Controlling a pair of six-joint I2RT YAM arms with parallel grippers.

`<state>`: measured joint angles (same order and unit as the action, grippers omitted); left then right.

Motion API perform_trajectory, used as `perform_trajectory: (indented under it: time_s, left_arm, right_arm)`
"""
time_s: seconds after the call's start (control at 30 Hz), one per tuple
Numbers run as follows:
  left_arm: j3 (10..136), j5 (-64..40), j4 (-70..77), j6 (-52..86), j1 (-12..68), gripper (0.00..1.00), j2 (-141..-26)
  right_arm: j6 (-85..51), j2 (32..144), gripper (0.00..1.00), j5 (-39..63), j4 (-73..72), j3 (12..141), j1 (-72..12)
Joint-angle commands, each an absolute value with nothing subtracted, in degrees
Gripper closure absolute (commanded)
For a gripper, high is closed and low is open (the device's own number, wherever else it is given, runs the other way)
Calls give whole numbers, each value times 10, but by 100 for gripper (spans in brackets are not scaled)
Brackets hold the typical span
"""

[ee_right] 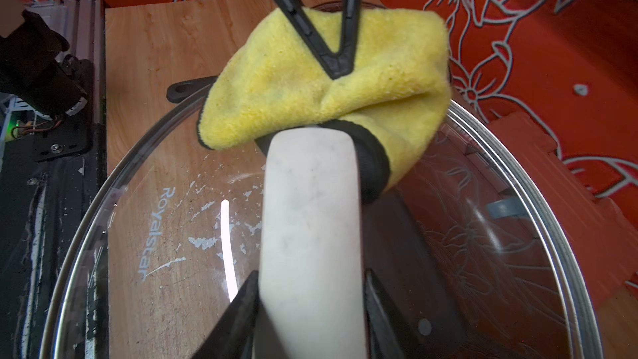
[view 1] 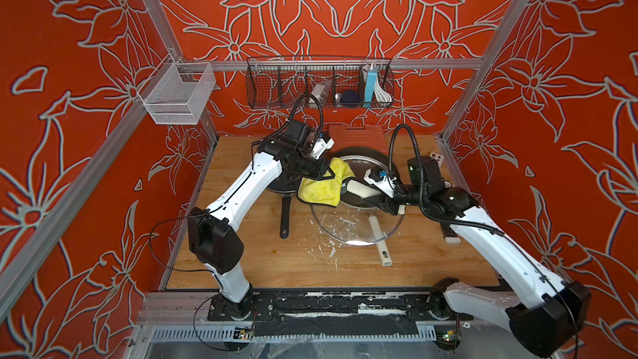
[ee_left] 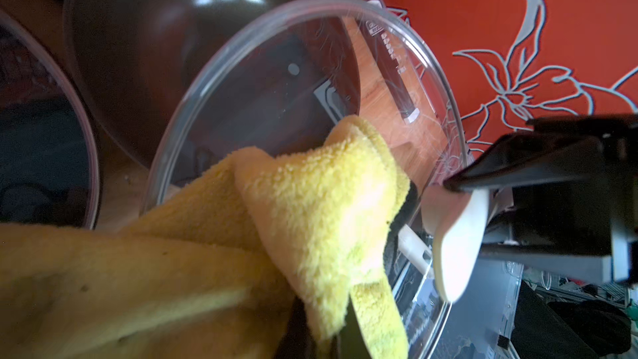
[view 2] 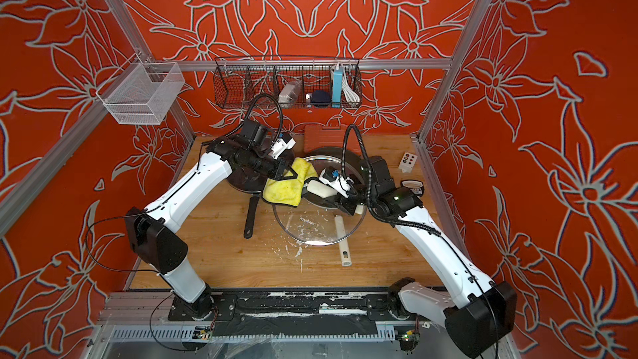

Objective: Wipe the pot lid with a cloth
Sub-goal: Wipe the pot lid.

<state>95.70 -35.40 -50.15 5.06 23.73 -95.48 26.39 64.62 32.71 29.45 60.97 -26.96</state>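
Observation:
The pot lid (view 1: 345,227) (view 2: 310,227) is clear glass with a metal rim and a cream handle (ee_right: 310,229). It is held tilted above the wooden table. My right gripper (view 1: 373,199) (view 2: 340,198) (ee_right: 310,291) is shut on that handle, one finger on each side. The yellow cloth (view 1: 321,189) (view 2: 283,189) (ee_left: 310,202) (ee_right: 303,74) lies bunched against the glass beside the handle's end. My left gripper (view 1: 328,176) (view 2: 293,176) (ee_right: 336,70) is shut on the cloth. In the left wrist view the cloth hides its fingers, and the lid (ee_left: 276,74) fills the middle.
A black frying pan (view 1: 284,215) lies left of the lid and a dark pan (view 1: 362,155) behind it. A cream pan handle (view 1: 379,243) sticks out under the lid. A red case (view 1: 355,134) and a white box (view 1: 436,157) sit at the back. White flecks dot the table (view 1: 241,264).

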Motion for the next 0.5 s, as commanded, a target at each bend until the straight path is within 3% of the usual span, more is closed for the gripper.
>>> perform_trajectory:
  time_s: [0.0,0.23,0.47]
  left_arm:
    - [910,-347,-470,85,240,100,-898]
    - [845,-346,-450,110,241,100,-831]
    - [931,-349,-465,111,241,100,-904]
  right_arm:
    - [241,612,100,321,152,630,-265]
    - [230,606,100,321,123,616,-265]
    - [224,597,100,336,123,611,-265]
